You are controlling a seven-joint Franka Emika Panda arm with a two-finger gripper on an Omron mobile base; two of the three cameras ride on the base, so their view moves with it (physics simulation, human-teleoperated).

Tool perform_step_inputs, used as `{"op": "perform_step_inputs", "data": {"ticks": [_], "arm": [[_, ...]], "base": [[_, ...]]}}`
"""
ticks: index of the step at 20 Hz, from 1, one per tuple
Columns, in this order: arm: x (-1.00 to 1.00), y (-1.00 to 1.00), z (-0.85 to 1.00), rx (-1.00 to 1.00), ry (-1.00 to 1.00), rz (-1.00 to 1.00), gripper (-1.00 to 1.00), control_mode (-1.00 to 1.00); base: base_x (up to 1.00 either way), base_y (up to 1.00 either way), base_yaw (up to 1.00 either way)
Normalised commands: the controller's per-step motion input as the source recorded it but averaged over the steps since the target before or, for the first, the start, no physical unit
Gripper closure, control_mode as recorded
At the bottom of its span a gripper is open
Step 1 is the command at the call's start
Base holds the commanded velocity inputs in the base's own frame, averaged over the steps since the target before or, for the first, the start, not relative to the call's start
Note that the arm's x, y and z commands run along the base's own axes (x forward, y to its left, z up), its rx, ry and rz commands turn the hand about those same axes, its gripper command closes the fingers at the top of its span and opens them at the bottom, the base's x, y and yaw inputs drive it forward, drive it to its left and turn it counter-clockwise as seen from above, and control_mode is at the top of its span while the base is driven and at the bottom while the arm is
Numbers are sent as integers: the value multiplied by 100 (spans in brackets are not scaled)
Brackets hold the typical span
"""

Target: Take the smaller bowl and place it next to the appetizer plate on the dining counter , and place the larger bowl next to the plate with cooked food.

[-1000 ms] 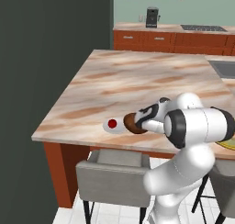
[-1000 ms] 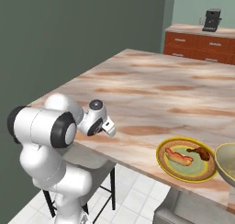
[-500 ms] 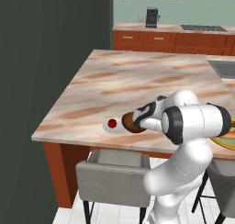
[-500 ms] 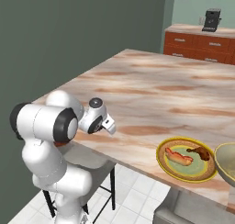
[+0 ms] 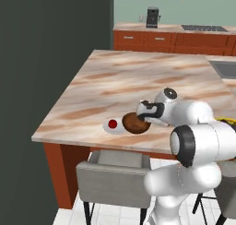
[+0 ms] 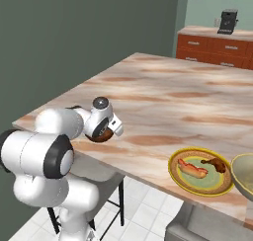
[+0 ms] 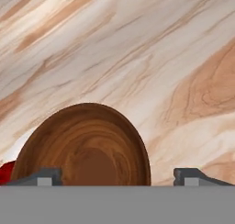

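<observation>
Spread wide, the gripper (image 7: 117, 175) hangs just over the smaller bowl (image 5: 135, 123), its two fingertips (image 7: 45, 176) standing apart with one at the bowl's left edge and the other past its right rim, pinching nothing. That brown bowl rests on the worktop (image 5: 138, 81) near its front edge, just beside the appetizer plate (image 5: 112, 126). Farther along the same edge lies the plate with cooked food (image 6: 200, 170), with the larger bowl (image 6: 243, 175) just beside it.
</observation>
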Motion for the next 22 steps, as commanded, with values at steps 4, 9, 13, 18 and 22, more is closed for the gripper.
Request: {"op": "perform_step_inputs", "data": {"ticks": [4, 9, 13, 18, 22], "arm": [[-64, 0, 100, 0, 1, 12, -100, -100], [-71, 0, 100, 0, 9, 7, -100, -100], [-90, 0, 100, 0, 25, 3, -100, -100], [-100, 0, 72, -3, 28, 0, -100, -100], [-100, 3, -19, -3, 7, 0, -100, -100]], "base": [[0, 0, 0], [0, 0, 0], [0, 0, 0], [0, 0, 0], [0, 0, 0]]}}
